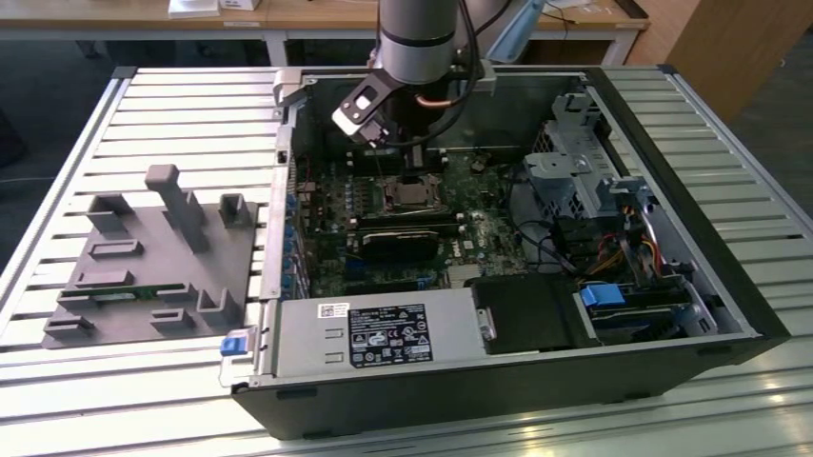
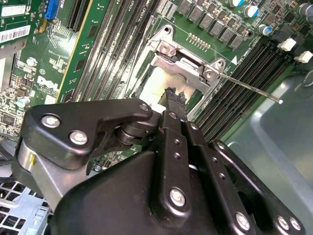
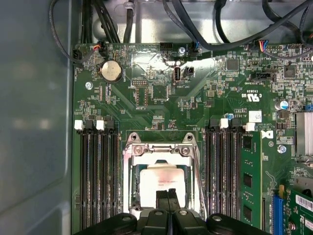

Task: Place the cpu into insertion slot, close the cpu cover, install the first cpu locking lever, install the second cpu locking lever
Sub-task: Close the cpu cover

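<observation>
Gripper (image 3: pixel 167 197) low over the motherboard (image 3: pixel 161 98) inside the open computer case (image 1: pixel 661 124), fingertips pressed together with nothing between them, set at the face of the cpu (image 3: pixel 157 178). Cpu lies flat in the insertion slot (image 3: pixel 136 191), pale side up, framed by the window of the cpu cover (image 3: pixel 161 149), which lies down flat around it. Placement and cover closing both look done.

In the second wrist view a thin locking lever (image 2: pixel 249 88) juts out from one end of the cover, free of any catch. The step in hand therefore reads as the first lever. Whether the tips actually touch the chip or hover just above it cannot be settled from these angles.

Judgement: the lever work calls for the closed tips to come off the chip face, meet the rod near its free end, then press it down and tuck it sideways under its hook. A slip risks scraping the memory slots (image 3: pixel 98 181) just beside the socket
</observation>
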`<state>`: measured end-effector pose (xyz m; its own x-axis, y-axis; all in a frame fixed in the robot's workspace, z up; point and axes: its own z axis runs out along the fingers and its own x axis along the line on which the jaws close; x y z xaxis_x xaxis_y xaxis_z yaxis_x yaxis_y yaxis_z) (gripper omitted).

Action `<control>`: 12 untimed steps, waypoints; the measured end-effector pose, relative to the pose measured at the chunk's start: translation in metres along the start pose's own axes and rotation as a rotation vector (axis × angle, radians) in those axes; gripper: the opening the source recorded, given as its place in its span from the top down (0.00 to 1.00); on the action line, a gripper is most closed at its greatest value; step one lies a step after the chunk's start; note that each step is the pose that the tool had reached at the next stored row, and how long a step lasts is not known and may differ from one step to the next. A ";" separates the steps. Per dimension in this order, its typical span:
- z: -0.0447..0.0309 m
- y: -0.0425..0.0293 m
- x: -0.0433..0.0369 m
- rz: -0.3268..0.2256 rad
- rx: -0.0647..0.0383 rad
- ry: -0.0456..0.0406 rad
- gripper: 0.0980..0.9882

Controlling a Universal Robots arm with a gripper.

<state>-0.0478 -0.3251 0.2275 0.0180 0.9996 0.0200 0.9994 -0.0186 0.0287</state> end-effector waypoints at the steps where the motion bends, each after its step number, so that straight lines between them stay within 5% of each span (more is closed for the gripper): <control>1: 0.0002 -0.0007 0.0000 0.000 0.000 0.0001 0.99; 12: 0.0104 -0.0069 -0.0003 -0.001 0.000 0.0001 0.99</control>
<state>-0.0543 -0.3250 0.2169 0.0174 0.9996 0.0200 0.9994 -0.0180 0.0287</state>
